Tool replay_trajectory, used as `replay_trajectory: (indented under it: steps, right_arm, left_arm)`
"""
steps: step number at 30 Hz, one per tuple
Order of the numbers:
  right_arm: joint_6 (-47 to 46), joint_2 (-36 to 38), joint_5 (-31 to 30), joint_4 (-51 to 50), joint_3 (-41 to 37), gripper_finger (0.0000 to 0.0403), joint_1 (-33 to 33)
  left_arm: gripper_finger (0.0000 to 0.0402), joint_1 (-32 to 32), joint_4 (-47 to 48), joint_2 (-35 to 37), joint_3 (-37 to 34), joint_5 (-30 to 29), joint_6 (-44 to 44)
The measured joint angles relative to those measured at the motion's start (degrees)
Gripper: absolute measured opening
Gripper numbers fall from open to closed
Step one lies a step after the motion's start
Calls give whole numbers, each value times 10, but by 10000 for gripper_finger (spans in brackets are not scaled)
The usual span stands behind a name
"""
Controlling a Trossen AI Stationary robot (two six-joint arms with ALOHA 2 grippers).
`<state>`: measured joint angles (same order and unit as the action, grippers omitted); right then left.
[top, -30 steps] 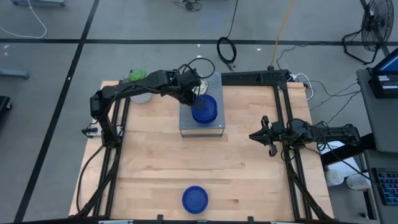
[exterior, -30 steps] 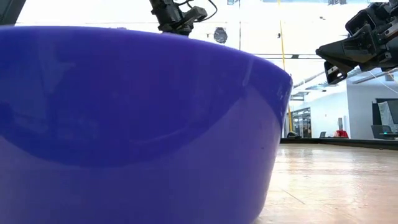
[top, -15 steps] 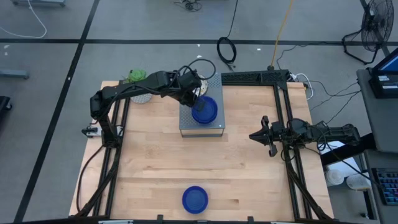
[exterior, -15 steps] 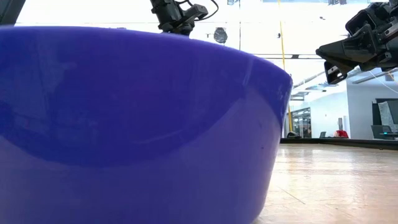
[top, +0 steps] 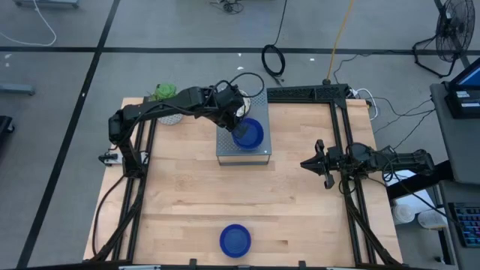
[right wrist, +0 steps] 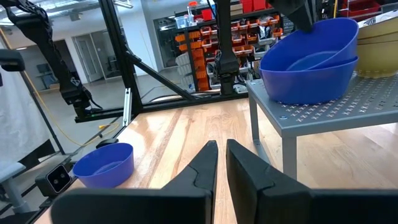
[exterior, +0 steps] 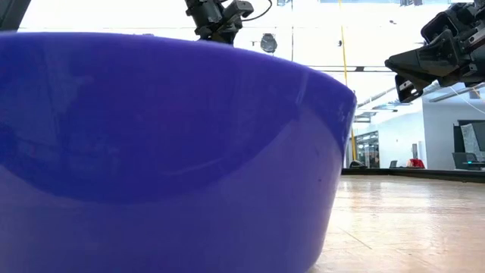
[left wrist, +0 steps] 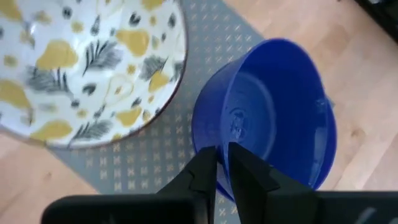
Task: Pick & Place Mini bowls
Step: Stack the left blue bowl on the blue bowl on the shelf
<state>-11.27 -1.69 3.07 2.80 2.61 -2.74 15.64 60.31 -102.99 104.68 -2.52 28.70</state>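
The left gripper (left wrist: 222, 163) is held over the rim of the stacked blue bowls (left wrist: 267, 112) on the grey stand (top: 241, 150), its fingers parted by a narrow gap, the upper bowl's rim between them. A patterned bowl (left wrist: 81, 62) sits beside them. Another blue bowl (top: 235, 241) lies at the table's (top: 300, 210) near edge. The right gripper (right wrist: 221, 163) is pressed together, parked at the right.

No legible text, label, brand, number or sign appears in any view. The blue mini bowls (right wrist: 309, 59) show only a small, unreadable moulded mark in the bottom of one. The cream bowl (left wrist: 81, 62) bears only a printed pattern of yellow pears and dark leaves, no lettering. The grey perforated platform (left wrist: 155, 155) shows only repeated cross-shaped cut-outs. The storage bins (right wrist: 205, 31) in the room behind are too small to read.
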Motion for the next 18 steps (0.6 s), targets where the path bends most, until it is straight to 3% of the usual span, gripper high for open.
replay_trajectory:
  steps: [10,15,18]
  right_arm:
    - [0,0,0,0,0,20,0]
    - [0,-1,0,0,0,20,0]
    - [0,-1,0,0,0,20,0]
  left_arm:
    - [19,-6,-40,35,-1,-7,-95]
    - [5,-47,-42,37,0,-104,-197]
    - [16,-60,-86,30,-14,-122,-210]
